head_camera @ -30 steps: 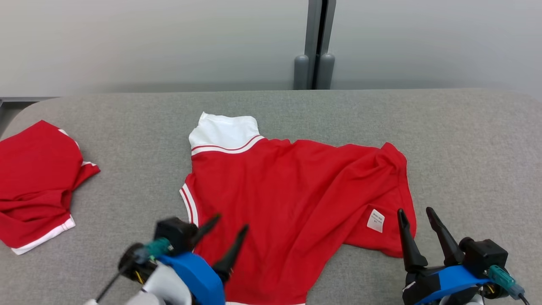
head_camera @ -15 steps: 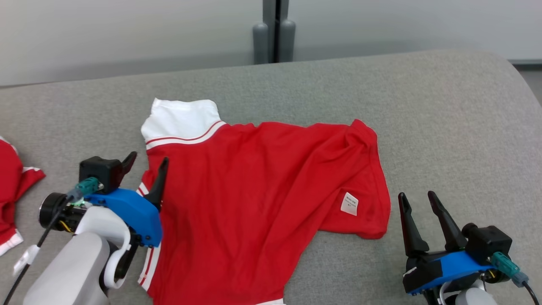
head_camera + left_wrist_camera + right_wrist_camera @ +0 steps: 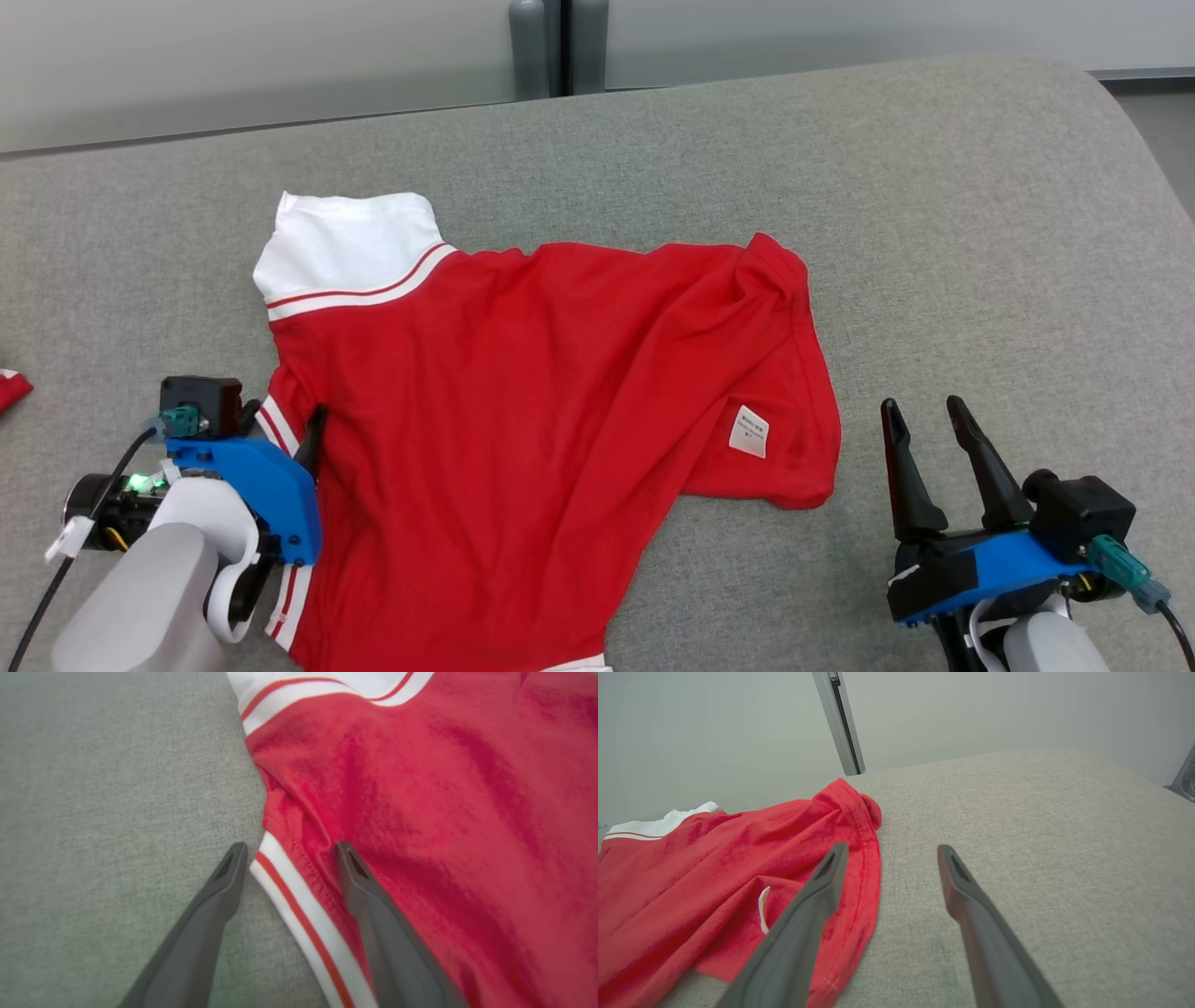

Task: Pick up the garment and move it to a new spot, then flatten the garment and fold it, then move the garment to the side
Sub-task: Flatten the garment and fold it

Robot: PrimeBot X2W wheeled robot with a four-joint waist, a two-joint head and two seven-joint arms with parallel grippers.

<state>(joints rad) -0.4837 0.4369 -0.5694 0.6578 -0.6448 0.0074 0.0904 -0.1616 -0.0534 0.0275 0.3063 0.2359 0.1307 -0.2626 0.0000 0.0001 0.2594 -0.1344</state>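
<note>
Since a second ago, the left gripper [image 3: 285, 413] has reached the red garment [image 3: 523, 420] lying mid-surface [image 3: 934, 233], open fingers [image 3: 373, 919] straddling its striped sleeve edge. Its white tag [image 3: 750, 431] is unreadable. The right gripper [image 3: 920, 404] hovers open, just beside the hem.

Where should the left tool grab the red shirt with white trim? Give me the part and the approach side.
Probably the striped white-and-red trim edge of the red short-sleeved fabric shirt. It lies flat at the shirt's border, between the fingers of the open left tool. Come in from the grey cloth tabletop side, so one finger can slide under the edge.
</note>
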